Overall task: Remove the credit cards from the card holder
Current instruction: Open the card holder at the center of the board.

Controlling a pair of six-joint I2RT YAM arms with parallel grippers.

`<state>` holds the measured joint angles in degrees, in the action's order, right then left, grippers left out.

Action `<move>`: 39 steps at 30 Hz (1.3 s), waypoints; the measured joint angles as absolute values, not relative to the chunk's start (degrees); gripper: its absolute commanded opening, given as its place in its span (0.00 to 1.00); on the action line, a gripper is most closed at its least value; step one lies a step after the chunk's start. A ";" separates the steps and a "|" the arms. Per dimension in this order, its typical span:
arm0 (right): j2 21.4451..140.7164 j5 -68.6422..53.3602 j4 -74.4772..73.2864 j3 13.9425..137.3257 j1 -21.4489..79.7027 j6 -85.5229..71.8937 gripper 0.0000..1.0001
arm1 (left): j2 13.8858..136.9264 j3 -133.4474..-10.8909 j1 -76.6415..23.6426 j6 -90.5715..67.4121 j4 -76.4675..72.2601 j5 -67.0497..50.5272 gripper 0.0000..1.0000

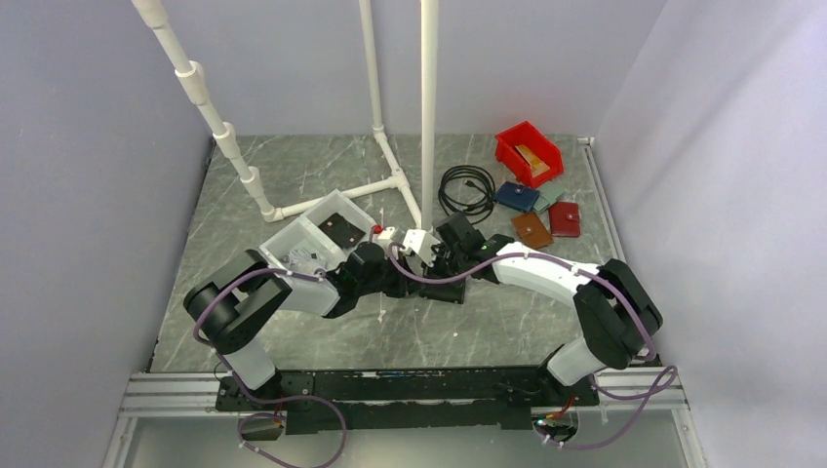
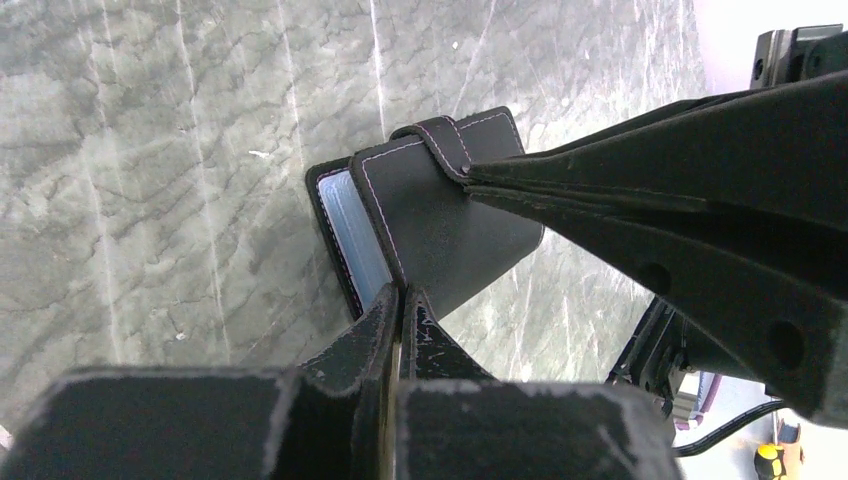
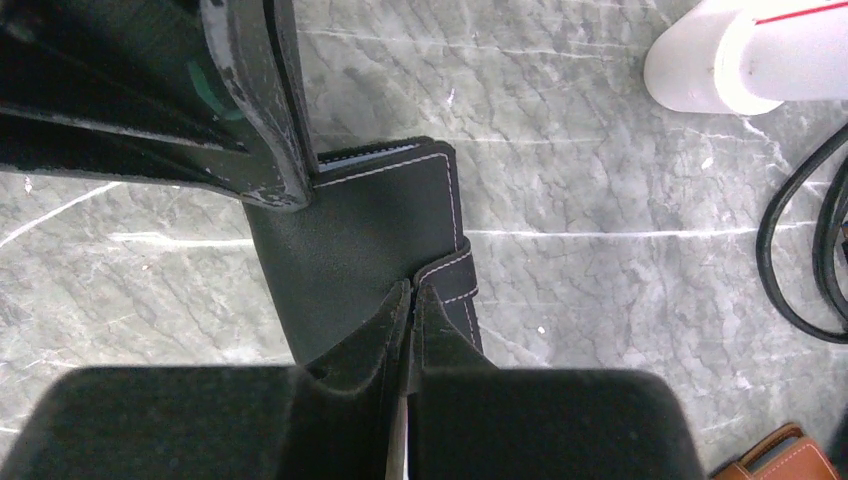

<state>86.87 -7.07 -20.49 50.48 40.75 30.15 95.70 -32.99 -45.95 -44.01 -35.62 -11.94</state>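
Note:
The black card holder (image 2: 455, 225) lies in the middle of the table, its cover lifted a little so a pale blue window (image 2: 355, 235) shows along one side. My left gripper (image 2: 400, 295) is shut on the near edge of the raised cover. From the other side my right gripper (image 3: 412, 287) is shut on the holder's stitched strap tab (image 3: 452, 280). In the top view both grippers, left (image 1: 410, 281) and right (image 1: 444, 268), meet over the card holder (image 1: 449, 291). No credit cards show outside the holder; what is inside is hidden.
A white open box (image 1: 302, 239) sits beside the left arm. A white pipe frame (image 1: 427, 107) stands just behind the grippers, with a coiled black cable (image 1: 466, 187) to its right. Further right are a red bin (image 1: 528, 153) and dark blue (image 1: 516, 197), brown (image 1: 531, 230) and red (image 1: 565, 219) wallets.

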 measured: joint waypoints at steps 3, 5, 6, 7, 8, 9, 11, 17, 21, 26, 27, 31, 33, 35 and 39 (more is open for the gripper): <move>86.35 -7.16 -20.67 50.46 40.23 30.09 0.00 | 95.70 -32.99 -45.65 -43.99 -35.46 -12.27 0.00; 85.84 -5.21 -20.91 50.46 39.24 30.46 0.00 | 95.68 -32.86 -45.45 -43.55 -33.67 -12.58 0.00; 85.58 -4.54 -20.95 50.46 38.35 30.48 0.00 | 95.68 -32.71 -45.39 -43.59 -33.26 -12.86 0.00; 85.34 -4.01 -20.99 50.46 37.56 30.50 0.00 | 95.50 -32.69 -45.23 -43.46 -32.86 -13.28 0.00; 85.17 -3.68 -20.99 50.46 36.84 30.46 0.00 | 95.24 -32.69 -45.19 -43.13 -32.29 -13.52 0.00; 85.12 -3.40 -20.99 50.46 36.27 30.46 0.00 | 95.04 -32.69 -45.19 -42.92 -31.75 -13.69 0.00; 85.12 -3.40 -21.12 50.46 35.86 30.44 0.00 | 94.74 -32.71 -45.19 -42.48 -31.16 -13.93 0.00; 85.12 -5.98 -22.35 50.48 33.69 29.74 0.00 | 93.56 -33.69 -45.19 -38.98 -27.16 -14.76 0.00; 85.17 -10.15 -24.18 50.52 30.50 28.49 0.00 | 91.90 -34.74 -45.19 -35.24 -22.48 -14.83 0.11; 86.13 -14.00 -26.15 51.11 28.88 27.90 0.00 | 90.80 -36.75 -44.62 -32.03 -16.64 -15.16 0.26; 86.70 -14.31 -26.63 51.44 28.60 27.81 0.00 | 90.74 -37.08 -44.27 -31.92 -15.44 -15.18 0.29; 88.47 -15.42 -27.59 52.05 27.44 27.33 0.00 | 89.27 -37.23 -42.59 -32.08 -11.38 -14.85 0.40; 88.90 -15.70 -28.08 52.23 26.74 26.94 0.00 | 87.68 -36.97 -41.91 -32.38 -10.31 -14.20 0.43; 88.97 -16.03 -28.53 52.25 26.26 26.50 0.00 | 84.84 -36.03 -41.30 -33.19 -9.93 -13.15 0.47; 89.43 -16.71 -29.30 52.53 25.39 25.80 0.00 | 78.26 -32.88 -41.10 -35.64 -10.24 -11.64 0.57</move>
